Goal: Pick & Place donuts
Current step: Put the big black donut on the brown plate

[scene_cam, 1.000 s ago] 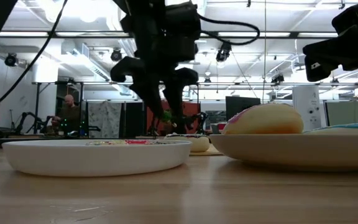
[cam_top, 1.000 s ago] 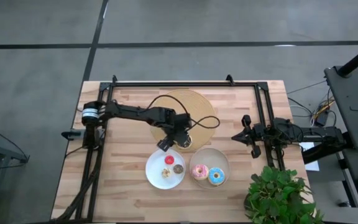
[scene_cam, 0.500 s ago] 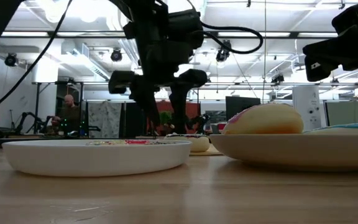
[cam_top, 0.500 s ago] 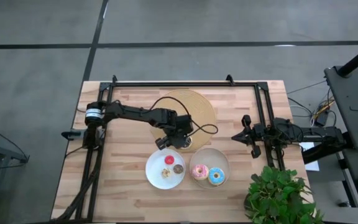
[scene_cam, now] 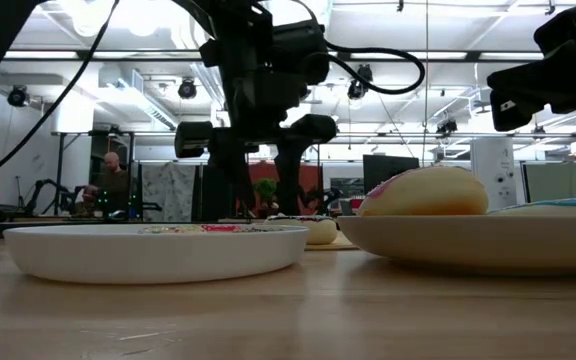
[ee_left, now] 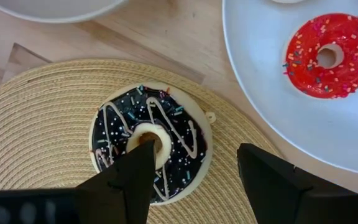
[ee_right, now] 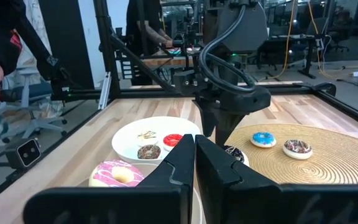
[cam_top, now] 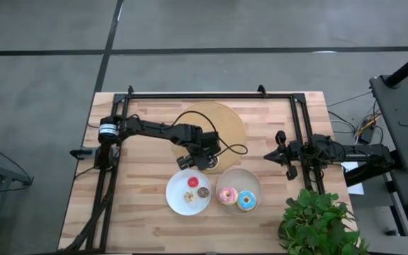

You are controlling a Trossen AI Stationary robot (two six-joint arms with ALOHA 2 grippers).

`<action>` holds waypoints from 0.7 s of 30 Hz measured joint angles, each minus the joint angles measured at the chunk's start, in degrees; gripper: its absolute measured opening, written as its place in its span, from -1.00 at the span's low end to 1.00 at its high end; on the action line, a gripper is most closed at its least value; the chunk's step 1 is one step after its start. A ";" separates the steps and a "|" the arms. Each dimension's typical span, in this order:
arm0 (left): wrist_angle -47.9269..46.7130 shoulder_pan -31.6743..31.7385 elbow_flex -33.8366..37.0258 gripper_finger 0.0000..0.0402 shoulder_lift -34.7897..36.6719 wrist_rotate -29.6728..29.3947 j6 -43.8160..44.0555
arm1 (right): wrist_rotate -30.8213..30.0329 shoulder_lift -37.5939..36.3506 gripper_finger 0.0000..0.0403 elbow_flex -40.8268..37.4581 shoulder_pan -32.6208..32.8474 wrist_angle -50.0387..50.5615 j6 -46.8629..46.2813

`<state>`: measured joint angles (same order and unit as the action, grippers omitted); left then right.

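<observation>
Left gripper (ee_left: 191, 180) low over dark chocolate donut (ee_left: 151, 140) on woven mat (ee_left: 36, 130), near mat's edge beside white plates; fingers (ee_left: 126, 180) half open, one over donut's hole, the other beyond its edge, nothing held; red donut (ee_left: 325, 55) on left white plate (cam_top: 178, 200) with two tiny ones; pink donut (cam_top: 227, 195) and light blue donut (cam_top: 246, 201) on right plate (cam_top: 250, 179); right gripper (cam_top: 271, 155) idle at counter (cam_top: 140, 227) right side, fingers closed, empty.

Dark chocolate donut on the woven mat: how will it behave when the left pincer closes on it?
The dark chocolate ring donut with white drizzle looks like rigid moulded plastic, so probably stiff and light. It lies flat on the round woven tan mat, so unlikely to roll. Its glossy icing may slip between the open left pincer fingers.
</observation>
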<state>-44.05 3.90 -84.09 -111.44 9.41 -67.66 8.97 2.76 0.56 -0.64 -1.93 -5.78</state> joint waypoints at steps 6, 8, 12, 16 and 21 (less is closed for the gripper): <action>1.01 0.00 0.02 -0.02 0.00 0.00 -0.13 | 0.00 0.00 -0.96 0.00 0.00 0.00 -0.05; 1.15 0.00 0.00 -0.02 0.00 0.00 -0.13 | 0.00 0.00 -0.96 0.00 0.00 0.00 0.13; 1.47 0.00 0.01 -0.02 -1.55 -0.02 0.07 | 0.00 0.00 -0.96 0.00 0.00 0.00 -0.07; 1.70 0.00 0.02 -0.02 -3.37 -0.57 0.68 | 0.01 -0.02 -0.96 0.00 0.00 0.00 0.19; 1.80 0.00 0.02 -0.02 -4.24 -1.83 3.66 | -0.02 0.00 -0.96 0.00 -0.01 0.00 0.00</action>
<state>-42.25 3.90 -84.07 -115.68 7.58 -64.00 8.95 2.76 0.56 -0.66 -1.93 -5.78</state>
